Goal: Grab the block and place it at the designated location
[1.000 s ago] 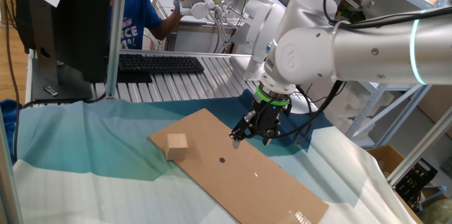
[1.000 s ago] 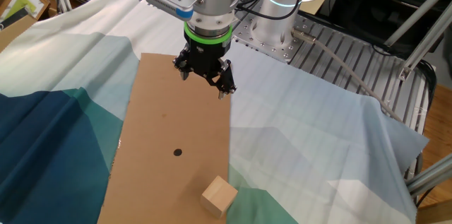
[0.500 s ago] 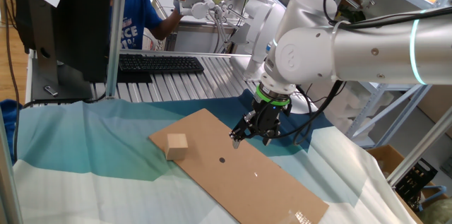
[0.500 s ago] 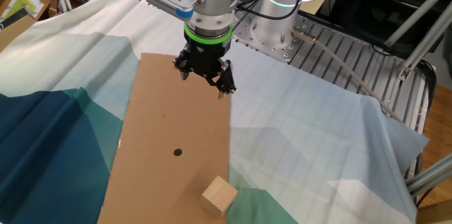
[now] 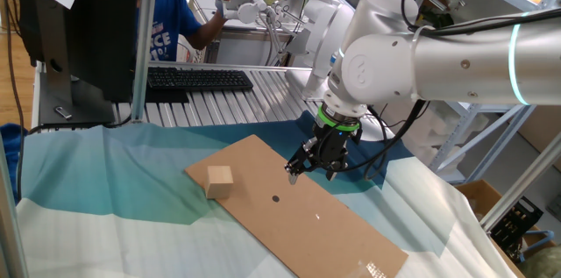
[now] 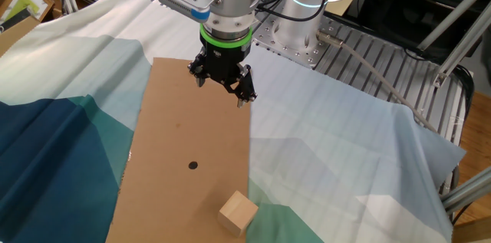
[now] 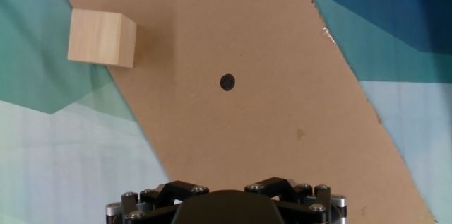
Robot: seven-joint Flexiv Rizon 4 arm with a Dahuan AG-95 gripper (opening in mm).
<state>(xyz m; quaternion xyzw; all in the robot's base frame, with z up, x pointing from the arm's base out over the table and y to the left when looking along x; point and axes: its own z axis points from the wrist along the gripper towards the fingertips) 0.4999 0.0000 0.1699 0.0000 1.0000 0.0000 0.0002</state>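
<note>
Counter (image 5: 105,225) draped in teal-and-white cloth; keyboard (image 5: 197,79), dark monitor (image 5: 88,24) behind; metal shelving (image 5: 478,129) at right.

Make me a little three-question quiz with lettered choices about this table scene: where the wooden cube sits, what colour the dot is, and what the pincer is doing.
1. Where is the block?
A. At an edge of the cardboard sheet
B. On top of the dot
C. Between the pincer's fingers

2. What colour is the dot?
A. White
B. Dark
C. Red

3. What state is the pincer in?
A. Shut on the block
B. Open and empty
C. Lying flat on the cloth

Answers: 1 A, the cube straddles the sheet's edge, apart from the dot. 2 B, it shows black on the brown sheet. 3 B, the fingers stand apart above the sheet with nothing between them.
</note>
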